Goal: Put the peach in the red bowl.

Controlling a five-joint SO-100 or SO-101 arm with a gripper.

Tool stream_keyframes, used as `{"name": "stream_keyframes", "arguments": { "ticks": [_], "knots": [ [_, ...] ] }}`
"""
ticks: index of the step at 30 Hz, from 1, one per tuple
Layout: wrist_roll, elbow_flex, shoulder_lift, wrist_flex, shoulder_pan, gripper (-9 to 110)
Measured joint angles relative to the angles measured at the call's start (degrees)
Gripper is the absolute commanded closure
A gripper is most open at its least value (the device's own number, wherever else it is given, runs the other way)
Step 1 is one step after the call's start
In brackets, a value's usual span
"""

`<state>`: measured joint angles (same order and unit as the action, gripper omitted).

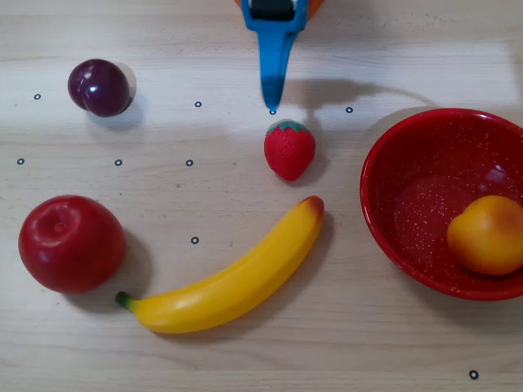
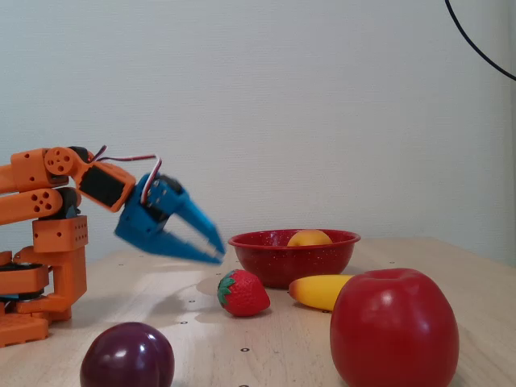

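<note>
Since the peach (image 1: 488, 235) sits in the red bowl (image 1: 392, 155) at right, the empty, nearly closed gripper (image 2: 216, 244) risks bumping the strawberry (image 1: 289, 149) at centre.

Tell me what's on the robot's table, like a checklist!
Surface: pale wooden table with small ring marks.
Job's things: peach lies inside the red bowl.
Clutter: strawberry, banana, red apple, dark plum, all outside the bowl.
Grippers: blue gripper hangs above the table, holding nothing; jaws look nearly together.
Cables: thin wires on the arm; black cable by the wall.
Surroundings: plain pale wall.
</note>
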<state>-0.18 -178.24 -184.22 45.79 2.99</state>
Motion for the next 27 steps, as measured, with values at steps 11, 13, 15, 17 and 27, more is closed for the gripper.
{"name": "stream_keyframes", "arguments": {
  "ticks": [11, 13, 15, 17, 27],
  "knots": [
    [0.0, 0.0, 0.0, 5.4, -0.5, 101],
    [0.0, 0.0, 0.0, 5.4, -0.5, 101],
    [0.0, 0.0, 0.0, 5.4, -0.4, 101],
    [0.0, 0.0, 0.0, 5.4, -0.4, 101],
    [0.0, 0.0, 0.0, 5.4, -0.4, 101]
  ]
}}
